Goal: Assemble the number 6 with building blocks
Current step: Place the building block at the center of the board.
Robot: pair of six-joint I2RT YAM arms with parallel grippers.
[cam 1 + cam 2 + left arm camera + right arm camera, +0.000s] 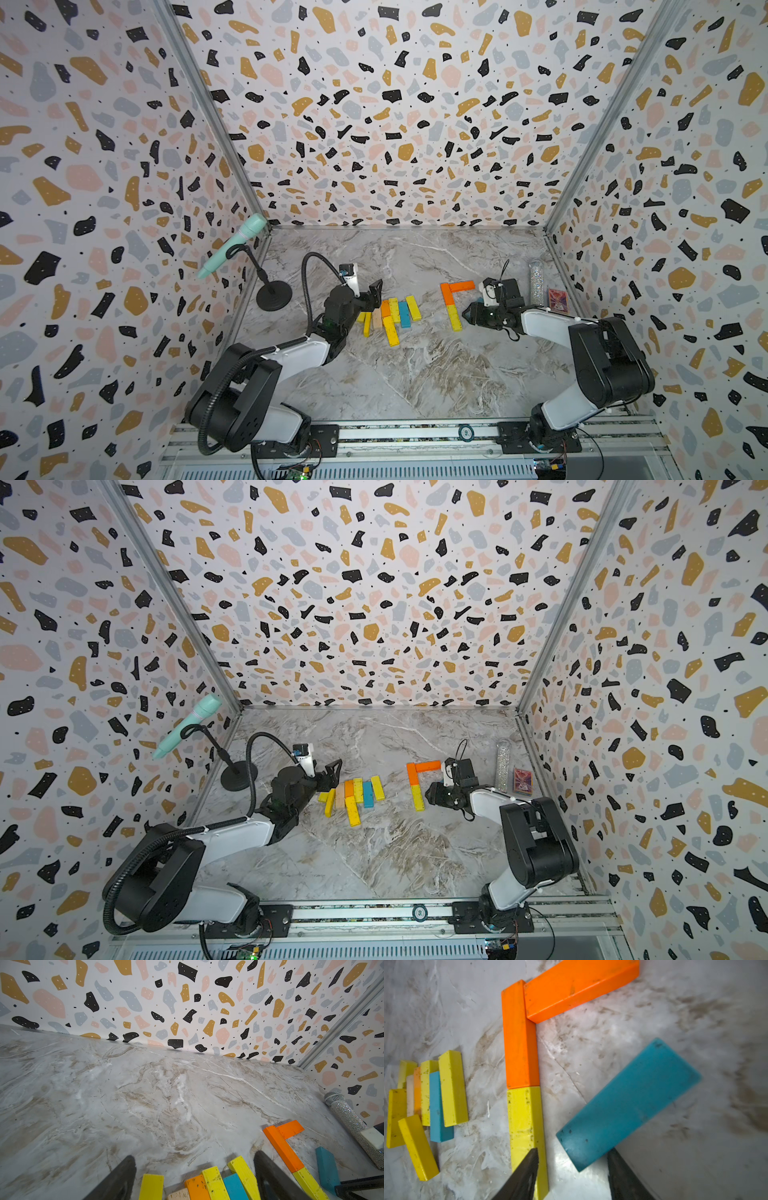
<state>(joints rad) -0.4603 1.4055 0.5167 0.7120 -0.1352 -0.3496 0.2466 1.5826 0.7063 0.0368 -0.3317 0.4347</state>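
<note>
An upright orange block (pixel 447 294), a second orange block (pixel 462 286) running right from its top, and a yellow block (pixel 455 318) below it form an angled line on the marble table. My right gripper (pixel 574 1150) is open just right of the yellow block. A blue block (pixel 629 1103) lies slanted, slightly blurred, with its near corner between the jaws. Loose building blocks (pixel 390 316), yellow, orange, blue and pale wood, lie in a pile in the middle. My left gripper (pixel 194 1157) hangs open over the pile's left side with nothing held.
A glittery tube (pixel 537 282) and a small red box (pixel 557 300) stand by the right wall behind my right arm. A mint microphone (pixel 232 245) on a black stand with a round base (pixel 273 296) sits at the left wall. Patterned walls close three sides.
</note>
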